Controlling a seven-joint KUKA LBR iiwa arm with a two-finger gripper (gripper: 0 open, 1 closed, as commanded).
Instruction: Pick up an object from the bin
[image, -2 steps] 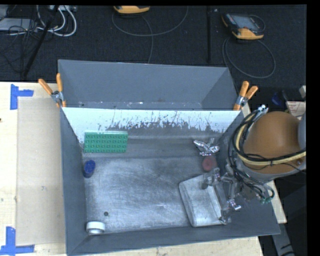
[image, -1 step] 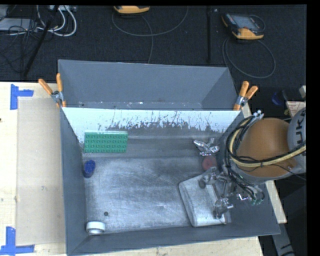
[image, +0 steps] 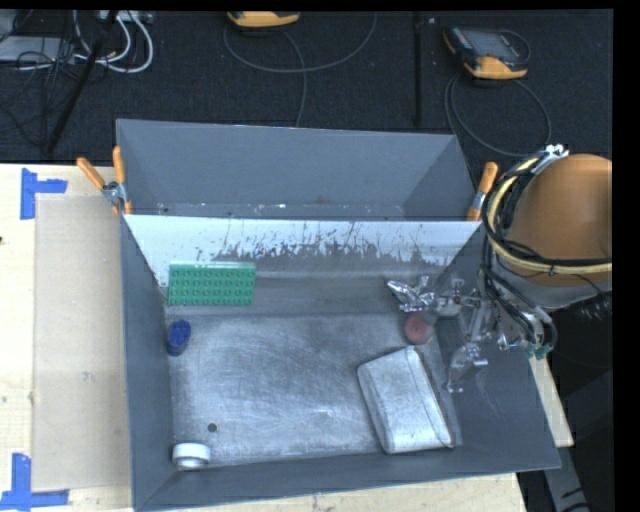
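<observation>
1. The small reddish-brown ball (image: 416, 329) lies on the right of the bin (image: 300, 190) floor, near the back wall.
2. The pincer (image: 432, 336) hangs right over it, metal fingers (image: 408, 292) spread wide apart, one behind the ball, one in front.
3. Nothing is clamped; whether metal touches the ball, I cannot tell.
4. Cables and the arm's orange cover (image: 560, 220) crowd the wrist, so it is hard to make out.
5. Just in front lies a flat grey pad (image: 403, 402), slightly askew.
6. Well apart, on the left: a green studded plate (image: 211, 285) against the back slope, a small blue piece (image: 178, 337) below it, and a white ring (image: 191, 455) in the near corner.
</observation>
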